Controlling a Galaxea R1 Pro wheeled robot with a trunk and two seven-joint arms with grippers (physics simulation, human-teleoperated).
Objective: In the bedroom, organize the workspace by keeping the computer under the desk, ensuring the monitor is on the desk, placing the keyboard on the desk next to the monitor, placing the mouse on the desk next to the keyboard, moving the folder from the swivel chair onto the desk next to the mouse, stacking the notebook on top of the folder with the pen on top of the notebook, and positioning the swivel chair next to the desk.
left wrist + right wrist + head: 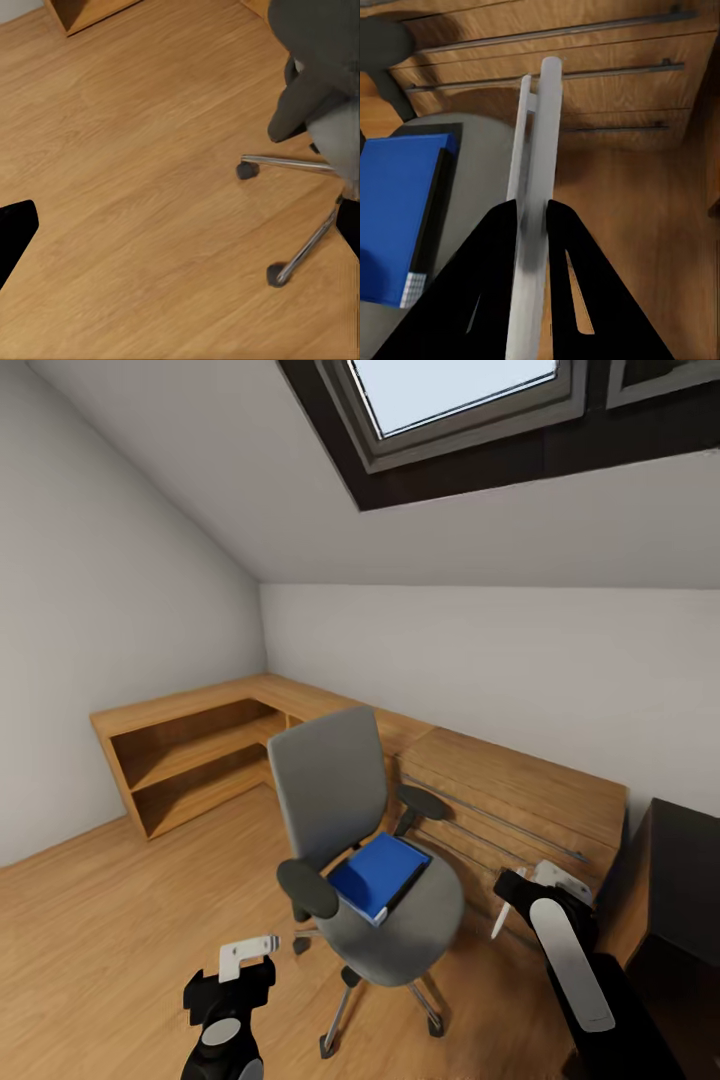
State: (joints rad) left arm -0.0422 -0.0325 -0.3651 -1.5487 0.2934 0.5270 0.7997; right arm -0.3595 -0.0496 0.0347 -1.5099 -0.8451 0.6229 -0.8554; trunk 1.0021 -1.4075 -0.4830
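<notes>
Lying on the swivel chair (385, 920), folder (378, 874) beside right hand (522, 900).

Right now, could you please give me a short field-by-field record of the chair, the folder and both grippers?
chair: grey, on the wood floor, in front of the drawers
folder: blue, flat on the chair seat
left gripper: low beside the chair, state unclear
right gripper: shut on a pale, thin object, near the seat's edge
shelf: against the far wall
</notes>
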